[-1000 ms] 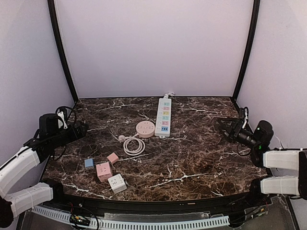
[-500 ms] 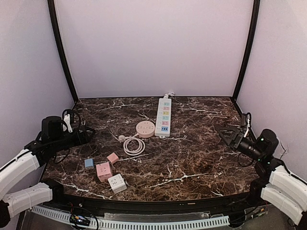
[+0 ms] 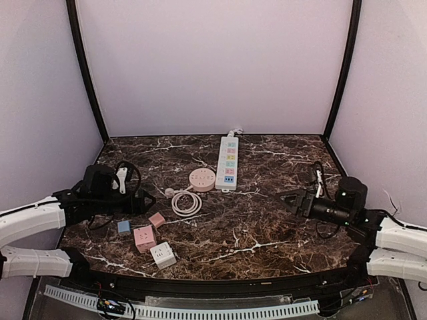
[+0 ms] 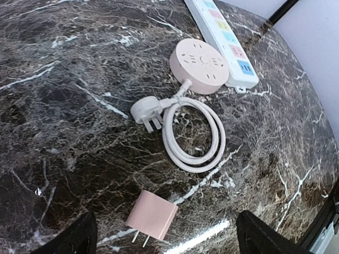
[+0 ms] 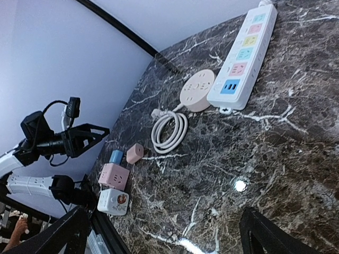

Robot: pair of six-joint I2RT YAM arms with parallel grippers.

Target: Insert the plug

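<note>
Approach phase. Locate white plug (image 4: 145, 112) lying just left of round socket (image 3: 202, 179). Note left gripper (image 3: 148, 200), left of socket, and right gripper (image 3: 288, 202), well right: both spread wide, empty. Next: straddle white plug.

Bare marble table (image 3: 267, 233) from centre round to 3 and 6 o'clock, an easy lane for the right gripper (image 3: 285, 200); the clutter's all on the other side; power strip (image 3: 227, 162) at 12; round socket (image 3: 202, 179) and coiled cord (image 3: 187, 203) at 10; cubes (image 3: 144, 238) bunched at 8, near the left gripper (image 3: 148, 202).
</note>
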